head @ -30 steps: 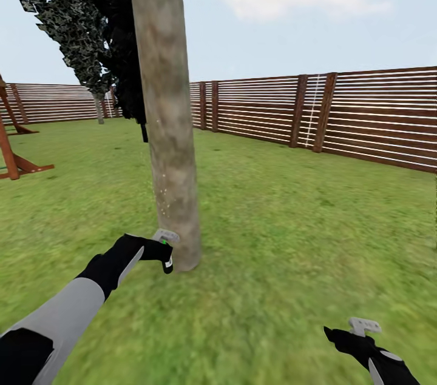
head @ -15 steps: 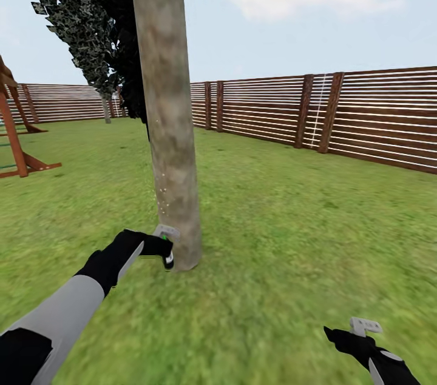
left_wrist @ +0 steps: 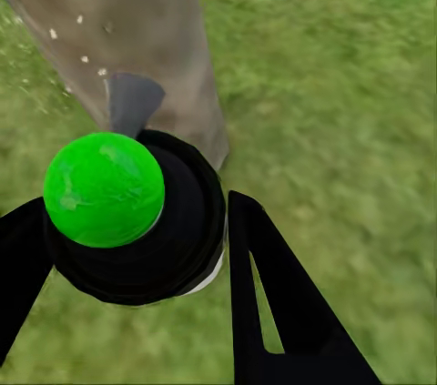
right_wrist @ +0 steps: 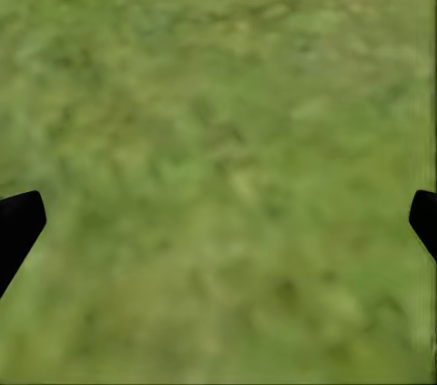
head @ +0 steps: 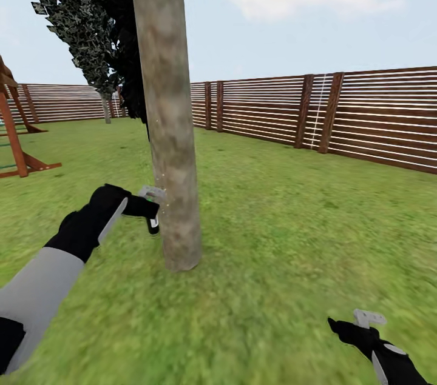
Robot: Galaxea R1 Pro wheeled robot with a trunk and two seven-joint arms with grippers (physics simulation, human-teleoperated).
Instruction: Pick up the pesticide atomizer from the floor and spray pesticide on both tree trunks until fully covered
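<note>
The pesticide atomizer (head: 153, 222) sat clamped in the left tool (head: 149, 213), hanging nozzle-end toward the tree trunk (head: 170, 130) and just beside its bark, partway up the column. From the left tool the trunk lay at about three o'clock in the head view, so near that bottle and bark almost touched, though whether they did could not be told. In the left wrist view the black bottle (left_wrist: 150, 221) with its green cap (left_wrist: 105, 189) was held between the two dark fingers (left_wrist: 273, 303), and the mottled trunk (left_wrist: 118, 30) rose just past it, flecked with pale specks. The trunk's long axis ran upright, leaning slightly, from the grass floor (head: 273, 239) to the leaf clumps overhead. By my judgement the coming move turned on that axis: the spray had to travel along the column, up toward twelve o'clock, with most of the bark above the bottle. The left arm was far the nearer; the right tool (head: 367, 327) hung low at five o'clock, well apart from the trunk, its fingers (right_wrist: 18, 221) spread wide over bare grass and holding nothing.
</note>
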